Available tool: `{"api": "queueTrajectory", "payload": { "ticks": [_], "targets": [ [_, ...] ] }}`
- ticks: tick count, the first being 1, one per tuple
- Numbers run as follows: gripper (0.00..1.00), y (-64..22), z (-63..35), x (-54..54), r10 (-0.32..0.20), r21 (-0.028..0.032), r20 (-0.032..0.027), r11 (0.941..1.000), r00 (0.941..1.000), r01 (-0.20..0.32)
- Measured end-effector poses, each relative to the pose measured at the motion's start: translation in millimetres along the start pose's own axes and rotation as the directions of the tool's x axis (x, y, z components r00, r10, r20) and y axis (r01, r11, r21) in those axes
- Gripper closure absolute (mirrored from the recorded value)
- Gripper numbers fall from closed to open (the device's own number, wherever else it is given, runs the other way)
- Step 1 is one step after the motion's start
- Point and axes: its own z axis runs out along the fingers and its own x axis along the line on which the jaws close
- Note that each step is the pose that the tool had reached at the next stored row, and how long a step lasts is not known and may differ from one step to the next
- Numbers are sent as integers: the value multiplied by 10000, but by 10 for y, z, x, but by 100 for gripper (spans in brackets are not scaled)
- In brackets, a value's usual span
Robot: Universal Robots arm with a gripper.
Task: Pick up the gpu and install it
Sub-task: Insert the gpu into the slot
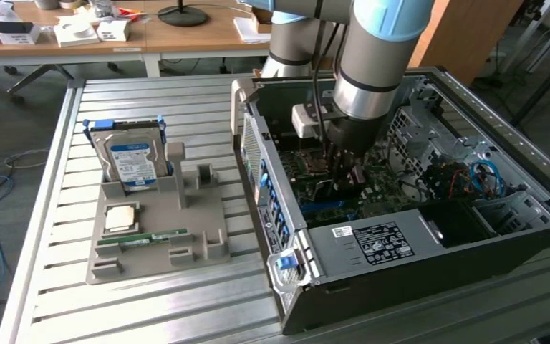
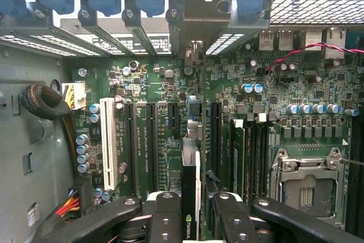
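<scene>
While lowered inside the open black computer case (image 1: 371,244), the black gripper (image 2: 191,211) is clamped on the thin dark gpu (image 2: 189,197), held edge-down above the green motherboard (image 2: 284,89), its metal bracket at twelve o'clock, so it meets a slot.

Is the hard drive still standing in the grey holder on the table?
Yes, the hard drive stands upright in the grey holder, beside the open computer case.
</scene>
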Motion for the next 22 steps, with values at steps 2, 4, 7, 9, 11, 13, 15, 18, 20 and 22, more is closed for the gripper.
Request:
{"api": "queueTrajectory", "payload": {
  "ticks": [2,4,7,9,11,13,15,18,20,22],
  "targets": [
    [74,0,3,0,1,0,3,10000,10000,-1],
    [74,0,10,0,0,1,6,10000,10000,0],
    [74,1,23,2,1,-1,12,10000,10000,-1],
    [74,1,25,2,1,-2,17,10000,10000,-1],
    [74,0,27,2,1,-2,42,10000,10000,-1],
    [74,0,28,2,3,-5,115,10000,9999,-3],
    [74,1,27,2,6,-6,139,10000,9999,-6],
    [74,0,31,2,5,-5,140,10000,9999,-5],
    [74,1,41,3,5,-6,140,10000,9999,-5],
    [74,1,44,4,5,-7,139,10000,9999,-5]
  ]
}}
